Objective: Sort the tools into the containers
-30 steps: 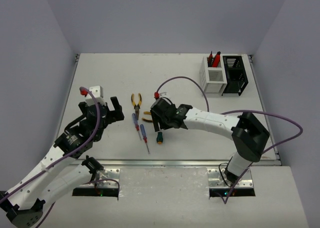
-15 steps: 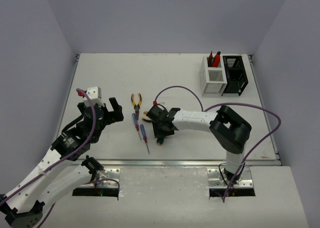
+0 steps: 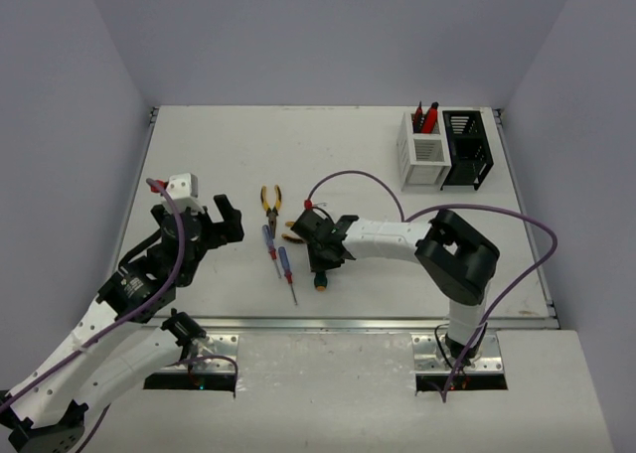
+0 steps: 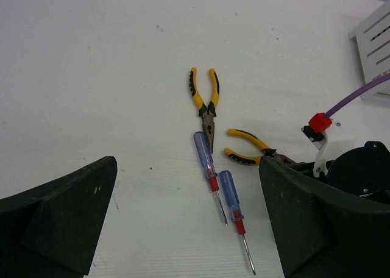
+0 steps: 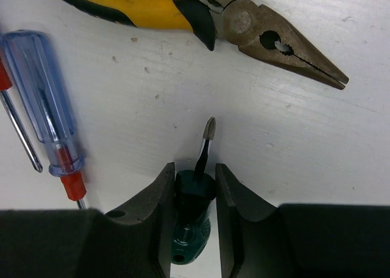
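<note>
Green screwdriver (image 5: 192,199): we judged it light, stiff, with a smooth handle
Hold: best at the thick handle, not the thin shaft
Right gripper (image 5: 194,175): it clasped that handle
Left gripper (image 4: 189,226): it stood wide open, empty

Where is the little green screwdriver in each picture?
Top view: the green screwdriver sits near the middle, gripped by the right end effector.
Left wrist: not visible.
Right wrist: bottom middle, between the fingers.
Shared landmark: the yellow pliers lying next to it.
</note>
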